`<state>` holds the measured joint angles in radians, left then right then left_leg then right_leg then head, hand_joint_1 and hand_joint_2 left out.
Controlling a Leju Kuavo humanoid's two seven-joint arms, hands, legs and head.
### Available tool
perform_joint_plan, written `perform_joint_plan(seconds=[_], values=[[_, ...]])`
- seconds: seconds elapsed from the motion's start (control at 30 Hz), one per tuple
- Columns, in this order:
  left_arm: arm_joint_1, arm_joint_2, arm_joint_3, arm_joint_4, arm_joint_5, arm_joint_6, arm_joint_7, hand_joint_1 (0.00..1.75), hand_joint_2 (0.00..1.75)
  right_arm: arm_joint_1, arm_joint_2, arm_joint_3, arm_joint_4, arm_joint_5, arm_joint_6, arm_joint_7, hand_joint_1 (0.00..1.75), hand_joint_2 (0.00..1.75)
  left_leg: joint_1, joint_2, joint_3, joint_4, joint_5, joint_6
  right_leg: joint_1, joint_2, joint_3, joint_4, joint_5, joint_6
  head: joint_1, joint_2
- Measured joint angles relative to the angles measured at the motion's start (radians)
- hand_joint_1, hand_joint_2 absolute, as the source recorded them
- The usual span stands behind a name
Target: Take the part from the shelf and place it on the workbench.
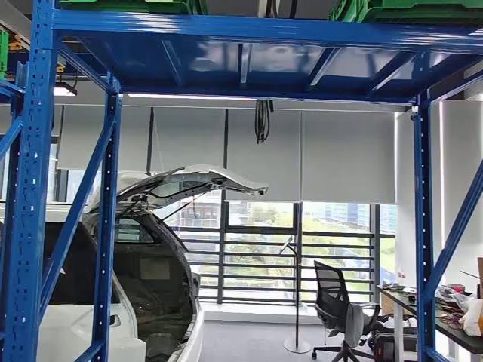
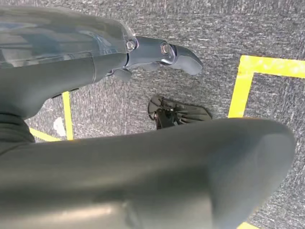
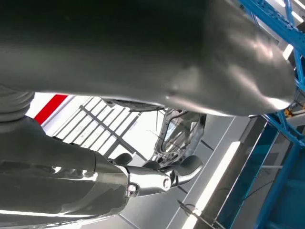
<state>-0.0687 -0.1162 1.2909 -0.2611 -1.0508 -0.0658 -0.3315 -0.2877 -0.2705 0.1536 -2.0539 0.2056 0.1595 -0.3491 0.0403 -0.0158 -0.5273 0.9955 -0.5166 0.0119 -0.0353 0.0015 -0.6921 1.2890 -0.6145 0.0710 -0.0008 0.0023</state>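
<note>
Fingers [image 2: 172, 52] of left hand [image 2: 107, 119] apart, empty, over floor; right hand [image 3: 144, 143] fingers apart, empty, near blue shelf [image 1: 250, 45]; nothing grasped yet.

We see a blue steel shelf [image 1: 239, 45] spanning the head view, its upper deck resting on perforated uprights at either side. On that deck sit green crates [image 1: 421, 9], only their lower edges showing. Past the shelf's right upright, a dark workbench [image 1: 450, 328] carries cluttered items we cannot identify. In the left wrist view, grey carpet floor [image 2: 216, 43] bears yellow tape lines [image 2: 248, 81].
</note>
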Motion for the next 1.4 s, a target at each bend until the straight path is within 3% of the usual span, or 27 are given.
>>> perform_joint_plan(seconds=[0.07,0.13,0.17,0.33,0.4,0.47,0.5,0.53,0.57,0.63,0.67,0.7,0.8,0.87,0.9,0.97,1.0,1.03,1.07,1.13,1.17,1.2,1.27,1.33,1.4], values=[[0.0,0.0,0.0,0.0,-0.002,0.0,0.0,0.0,0.0,0.0,0.0,0.002,0.0,-0.001,0.0,0.0,0.0,0.0,0.003,-0.002,0.006,0.001,-0.005,-0.006,-0.002,0.0,0.029,-0.07,0.047,0.002,0.0,0.0],[0.0,-0.001,0.0,0.0,-0.005,-0.001,0.0,0.0,0.0,0.001,0.0,0.004,-0.001,-0.003,-0.001,0.0,0.0,0.0,0.006,-0.006,0.015,0.003,-0.016,-0.021,-0.003,0.002,0.085,-0.2,0.113,0.005,0.0,0.0],[0.0,-0.001,0.0,0.001,-0.006,-0.001,0.0,0.0,0.0,0.001,-0.001,0.005,-0.002,-0.004,-0.001,0.0,0.0,0.0,0.005,-0.008,0.017,0.004,-0.02,-0.028,-0.002,0.003,0.104,-0.244,0.127,0.001,0.0,0.0],[0.0,-0.001,0.0,0.001,-0.008,-0.001,0.0,0.0,0.0,0.009,-0.001,0.009,-0.008,-0.006,-0.002,-0.003,0.0,0.0,0.006,-0.002,0.009,0.018,-0.036,-0.043,0.004,0.003,0.11,-0.266,0.113,-0.041,0.002,0.0],[-0.002,-0.002,0.0,0.001,-0.009,-0.002,0.0,0.0,0.0,0.01,-0.001,0.01,-0.011,-0.007,-0.002,-0.004,0.0,0.0,0.002,0.005,-0.041,0.117,-0.081,-0.04,0.007,-0.002,0.116,-0.268,0.108,-0.054,0.002,0.0],[-0.002,-0.002,0.0,0.001,-0.009,-0.003,0.0,0.0,0.0,0.012,-0.001,0.012,-0.011,-0.007,-0.002,-0.005,0.0,0.0,-0.004,0.007,-0.128,0.266,-0.129,-0.034,0.014,-0.006,0.122,-0.268,0.101,-0.063,0.002,0.0],[0.0,-0.002,0.0,0.001,-0.009,-0.003,0.0,0.0,0.0,0.013,-0.001,0.013,-0.011,-0.007,-0.002,-0.005,0.0,0.0,-0.007,0.007,-0.163,0.315,-0.134,-0.03,0.017,-0.006,0.127,-0.268,0.097,-0.067,0.002,0.0],[0.002,-0.002,0.0,0.001,-0.009,-0.003,0.0,0.0,0.0,0.014,-0.001,0.014,-0.011,-0.007,-0.002,-0.005,0.0,0.0,-0.01,0.007,-0.18,0.326,-0.117,-0.025,0.021,-0.006,0.134,-0.268,0.092,-0.069,0.002,0.0],[0.003,-0.002,0.0,0.001,-0.009,-0.003,0.0,0.0,0.0,0.015,-0.001,0.015,-0.011,-0.007,-0.002,-0.005,0.0,0.0,-0.014,0.007,-0.177,0.296,-0.08,-0.018,0.023,-0.005,0.144,-0.268,0.085,-0.07,0.002,0.0],[0.003,-0.002,0.0,0.001,-0.011,-0.003,-0.001,0.0,0.0,0.015,-0.001,0.016,-0.011,-0.008,-0.002,-0.006,0.0,0.0,-0.023,0.008,-0.138,0.174,0.01,-0.004,0.027,-0.004,0.165,-0.268,0.069,-0.065,0.002,0.0],[0.002,-0.002,0.0,0.001,-0.012,-0.003,-0.001,0.0,0.0,0.015,-0.001,0.016,-0.011,-0.008,-0.002,-0.006,0.0,0.0,-0.026,0.008,-0.117,0.121,0.035,0.001,0.028,-0.003,0.172,-0.267,0.062,-0.06,0.001,0.0],[0.002,-0.002,0.0,0.001,-0.013,-0.003,-0.001,0.0,0.0,0.016,-0.001,0.016,-0.011,-0.009,-0.003,-0.006,0.0,0.0,-0.03,0.009,-0.104,0.088,0.042,0.004,0.029,-0.002,0.173,-0.266,0.058,-0.055,0.001,0.0],[0.002,-0.002,0.0,0.001,-0.016,-0.003,-0.003,0.0,0.0,0.018,-0.002,0.016,-0.012,-0.01,-0.003,-0.007,0.0,0.0,-0.033,0.007,-0.093,0.061,0.026,0.007,0.026,-0.001,0.172,-0.27,0.052,-0.039,0.002,0.0],[0.003,-0.002,0.0,0.001,-0.017,-0.002,-0.005,0.0,0.0,0.018,-0.004,0.015,-0.013,-0.01,-0.003,-0.009,0.0,0.0,-0.028,0.006,-0.083,0.053,0.023,0.015,0.024,-0.002,0.161,-0.237,0.031,-0.029,0.002,0.0],[0.002,-0.002,0.0,0.001,-0.017,-0.002,-0.006,0.0,0.0,0.019,-0.005,0.014,-0.013,-0.01,-0.003,-0.009,0.0,0.0,-0.027,0.006,-0.077,0.05,0.021,0.019,0.023,-0.002,0.138,-0.191,0.01,-0.025,0.002,0.0],[0.0,-0.002,0.0,0.001,-0.017,-0.003,-0.006,0.0,0.0,0.023,-0.006,0.013,-0.013,-0.01,-0.003,-0.01,0.0,0.0,-0.028,0.006,-0.069,0.05,0.013,0.026,0.023,-0.001,0.057,-0.055,-0.035,-0.021,0.002,0.0],[0.0,-0.002,0.0,0.001,-0.017,-0.003,-0.006,0.0,0.0,0.026,-0.006,0.013,-0.013,-0.01,-0.003,-0.01,0.0,0.0,-0.029,0.005,-0.065,0.05,0.009,0.027,0.023,-0.001,0.018,-0.002,-0.041,-0.02,0.002,0.0],[0.001,-0.002,0.0,0.001,-0.017,-0.003,-0.006,0.0,0.0,0.028,-0.006,0.013,-0.013,-0.01,-0.003,-0.009,0.0,0.0,-0.031,0.005,-0.059,0.05,0.004,0.028,0.024,-0.001,-0.006,0.018,-0.028,-0.02,0.002,0.0],[0.002,-0.003,0.0,0.001,-0.017,-0.003,-0.006,0.0,0.0,0.03,-0.006,0.012,-0.013,-0.01,-0.003,-0.009,0.0,0.0,-0.032,0.004,-0.051,0.05,-0.002,0.028,0.024,-0.001,-0.009,-0.005,0.007,-0.022,0.002,0.0],[0.002,-0.003,0.0,0.001,-0.017,-0.003,-0.006,0.0,0.0,0.03,-0.007,0.012,-0.013,-0.011,-0.004,-0.009,0.0,0.0,-0.032,0.001,-0.032,0.049,-0.015,0.026,0.029,0.0,0.028,-0.127,0.098,-0.033,0.002,0.0],[0.001,-0.003,0.0,0.002,-0.018,-0.003,-0.006,0.0,0.0,0.03,-0.007,0.012,-0.013,-0.011,-0.004,-0.01,0.0,0.0,-0.032,0.0,-0.026,0.048,-0.02,0.023,0.033,0.0,0.05,-0.184,0.128,-0.04,0.002,0.0],[0.0,-0.004,0.0,0.002,-0.018,-0.003,-0.006,0.0,0.0,0.03,-0.008,0.011,-0.013,-0.012,-0.004,-0.01,0.0,0.0,-0.032,-0.001,-0.023,0.046,-0.024,0.019,0.037,0.001,0.065,-0.224,0.14,-0.047,0.002,0.0],[-0.001,-0.006,0.0,0.003,-0.02,-0.003,-0.006,0.0,0.0,0.03,-0.009,0.011,-0.014,-0.013,-0.004,-0.011,0.0,0.0,-0.031,-0.002,-0.021,0.04,-0.027,0.009,0.043,0.001,0.075,-0.249,0.135,-0.058,0.001,0.0],[-0.001,-0.006,0.0,0.004,-0.023,-0.003,-0.006,0.0,0.0,0.032,-0.009,0.01,-0.015,-0.015,-0.006,-0.014,0.0,0.0,-0.031,0.0,-0.018,0.038,-0.035,0.001,0.038,0.001,0.087,-0.268,0.133,-0.066,0.001,0.0],[-0.002,-0.006,0.0,0.005,-0.027,-0.003,-0.007,0.0,0.0,0.032,-0.009,0.009,-0.017,-0.016,-0.01,-0.023,0.0,0.0,-0.032,0.003,-0.04,0.089,-0.064,-0.006,0.031,-0.003,0.104,-0.286,0.133,-0.073,0.001,0.0]])
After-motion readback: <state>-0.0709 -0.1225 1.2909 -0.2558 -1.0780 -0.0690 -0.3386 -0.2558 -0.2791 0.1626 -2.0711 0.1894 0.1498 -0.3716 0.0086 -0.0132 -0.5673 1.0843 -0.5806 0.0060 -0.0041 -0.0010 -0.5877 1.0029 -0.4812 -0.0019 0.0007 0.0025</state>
